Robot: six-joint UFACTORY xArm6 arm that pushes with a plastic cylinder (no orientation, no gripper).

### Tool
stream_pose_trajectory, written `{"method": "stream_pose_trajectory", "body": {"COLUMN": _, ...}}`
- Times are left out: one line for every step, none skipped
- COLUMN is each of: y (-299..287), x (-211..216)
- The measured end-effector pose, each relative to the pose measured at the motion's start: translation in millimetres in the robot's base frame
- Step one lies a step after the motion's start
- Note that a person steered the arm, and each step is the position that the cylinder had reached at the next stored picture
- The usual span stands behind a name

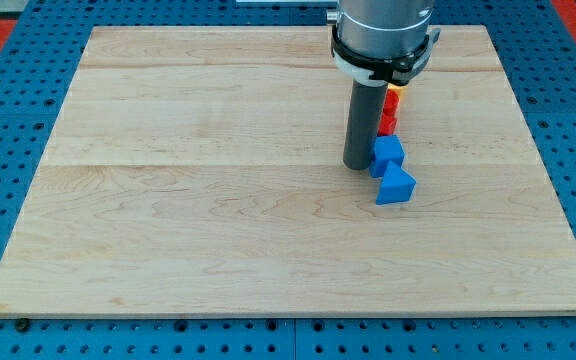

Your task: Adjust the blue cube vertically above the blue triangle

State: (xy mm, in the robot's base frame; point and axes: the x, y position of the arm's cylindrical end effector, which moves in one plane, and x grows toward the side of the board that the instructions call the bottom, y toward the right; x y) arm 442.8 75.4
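Observation:
The blue cube sits right of the board's middle. The blue triangle lies just below it, touching its lower edge and slightly to the view's right. My tip stands right at the cube's left side, touching or almost touching it. The dark rod rises from there to the grey arm head at the view's top.
A red block sits just above the blue cube, partly hidden by the rod. A yellow block and more red show above it under the arm head. The wooden board lies on a blue pegboard.

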Motion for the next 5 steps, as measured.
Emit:
{"method": "stream_pose_trajectory", "body": {"y": 0.0, "x": -2.4}}
{"method": "stream_pose_trajectory", "body": {"y": 4.2, "x": -2.5}}
{"method": "stream_pose_trajectory", "body": {"y": 4.2, "x": -3.6}}
{"method": "stream_pose_trajectory", "body": {"y": -25.9, "x": -4.0}}
{"method": "stream_pose_trajectory", "body": {"y": -27.9, "x": -23.1}}
